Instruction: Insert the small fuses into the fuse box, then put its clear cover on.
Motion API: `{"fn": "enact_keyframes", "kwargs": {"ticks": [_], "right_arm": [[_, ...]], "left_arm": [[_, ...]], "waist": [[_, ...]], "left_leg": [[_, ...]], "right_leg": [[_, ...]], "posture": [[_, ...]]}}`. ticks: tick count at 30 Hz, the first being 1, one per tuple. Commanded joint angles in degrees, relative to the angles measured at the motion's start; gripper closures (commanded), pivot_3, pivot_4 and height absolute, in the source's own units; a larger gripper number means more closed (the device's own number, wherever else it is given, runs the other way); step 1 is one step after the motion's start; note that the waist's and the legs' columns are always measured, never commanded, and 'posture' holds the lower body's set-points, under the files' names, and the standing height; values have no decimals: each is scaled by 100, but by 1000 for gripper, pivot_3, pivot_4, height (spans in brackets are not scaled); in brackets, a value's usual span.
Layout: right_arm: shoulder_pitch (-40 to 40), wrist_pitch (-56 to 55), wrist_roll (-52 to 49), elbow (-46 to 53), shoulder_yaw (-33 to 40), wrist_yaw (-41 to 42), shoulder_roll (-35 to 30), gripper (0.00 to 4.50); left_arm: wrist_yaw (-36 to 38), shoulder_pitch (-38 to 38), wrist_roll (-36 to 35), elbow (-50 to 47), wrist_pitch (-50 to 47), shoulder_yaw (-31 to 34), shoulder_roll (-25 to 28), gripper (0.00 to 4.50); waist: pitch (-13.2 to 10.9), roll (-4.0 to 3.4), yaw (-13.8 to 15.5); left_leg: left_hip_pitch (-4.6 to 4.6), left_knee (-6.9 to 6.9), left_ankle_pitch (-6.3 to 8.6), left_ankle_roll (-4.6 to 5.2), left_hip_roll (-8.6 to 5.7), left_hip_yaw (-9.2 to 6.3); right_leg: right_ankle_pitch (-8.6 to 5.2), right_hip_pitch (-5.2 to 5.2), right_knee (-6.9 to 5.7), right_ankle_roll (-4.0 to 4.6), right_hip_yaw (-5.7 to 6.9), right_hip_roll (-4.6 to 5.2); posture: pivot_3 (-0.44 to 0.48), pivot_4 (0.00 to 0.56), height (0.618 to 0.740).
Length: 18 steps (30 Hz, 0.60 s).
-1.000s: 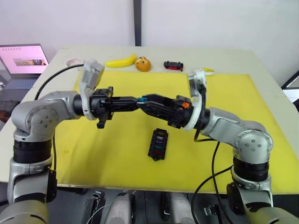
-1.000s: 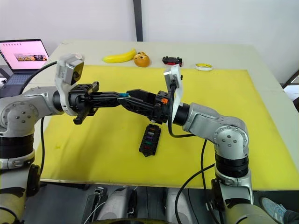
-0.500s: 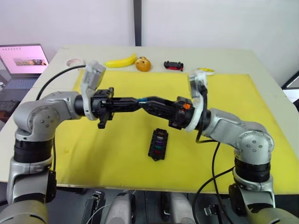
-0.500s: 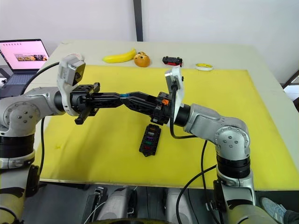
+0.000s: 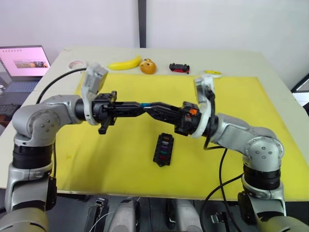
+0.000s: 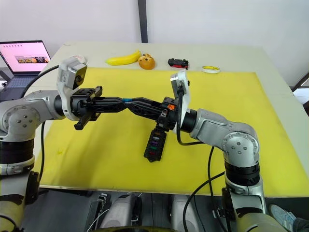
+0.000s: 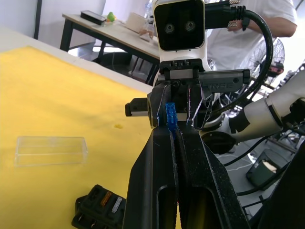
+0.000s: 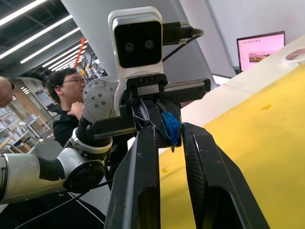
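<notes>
Both arms reach inward at mid-height and meet fingertip to fingertip in front of the robot. The left hand (image 5: 142, 105) points toward the robot's right, its fingers (image 7: 162, 157) pressed together. The right hand (image 5: 150, 105) points back toward it, fingers (image 8: 143, 157) slightly parted around the left hand's tips.

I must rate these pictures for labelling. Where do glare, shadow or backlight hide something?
Left wrist view: the clear cover shows only by its bright edges on the yellow mat; the blue fuse shows plainly against the dark right gripper. Right wrist view: the ceiling light strips and the laptop screen glare. Left eye view: even light, soft shadows, the fuse box plain to see.
</notes>
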State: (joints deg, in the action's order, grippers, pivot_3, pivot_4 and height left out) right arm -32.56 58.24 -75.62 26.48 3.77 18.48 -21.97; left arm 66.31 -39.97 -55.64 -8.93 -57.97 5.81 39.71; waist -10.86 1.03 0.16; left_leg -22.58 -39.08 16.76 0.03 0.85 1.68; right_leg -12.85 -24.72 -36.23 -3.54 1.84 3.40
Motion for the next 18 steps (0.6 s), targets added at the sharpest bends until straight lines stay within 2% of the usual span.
{"fn": "enact_keyframes", "kwargs": {"ticks": [1, 2, 5, 18], "right_arm": [[-75, -167, -284, 205, 90, 9, 9, 3222], [-78, -167, -229, 210, 67, -33, -10, 2867], [-60, -176, -267, 217, 34, -66, -41, 1404], [-43, -217, -517, 174, -5, -137, -118, 1404]], "left_arm": [[-19, -15, 18, -129, 85, 30, 71, 4500], [-22, -20, 10, -129, 83, 37, 75, 4500], [-30, -23, 12, -129, 89, 46, 83, 4500], [-14, -2, 18, -171, 111, 16, 74, 4500]], "waist": [[0, 0, 0], [0, 0, 0], [0, 0, 0], [0, 0, 0]], "left_leg": [[0, 0, 0, 0, 0, 0], [0, 0, 0, 0, 0, 0], [0, 0, 0, 0, 0, 0], [0, 1, 0, 0, 1, 0]], "right_leg": [[0, 0, 0, 0, 0, 0], [0, 0, 0, 0, 0, 0], [0, 0, 1, 0, 0, 0], [0, 0, 2, 0, 0, 0]], "posture": [[0, 150, 737], [0, 150, 737], [0, 150, 737], [0, 150, 737]]}}
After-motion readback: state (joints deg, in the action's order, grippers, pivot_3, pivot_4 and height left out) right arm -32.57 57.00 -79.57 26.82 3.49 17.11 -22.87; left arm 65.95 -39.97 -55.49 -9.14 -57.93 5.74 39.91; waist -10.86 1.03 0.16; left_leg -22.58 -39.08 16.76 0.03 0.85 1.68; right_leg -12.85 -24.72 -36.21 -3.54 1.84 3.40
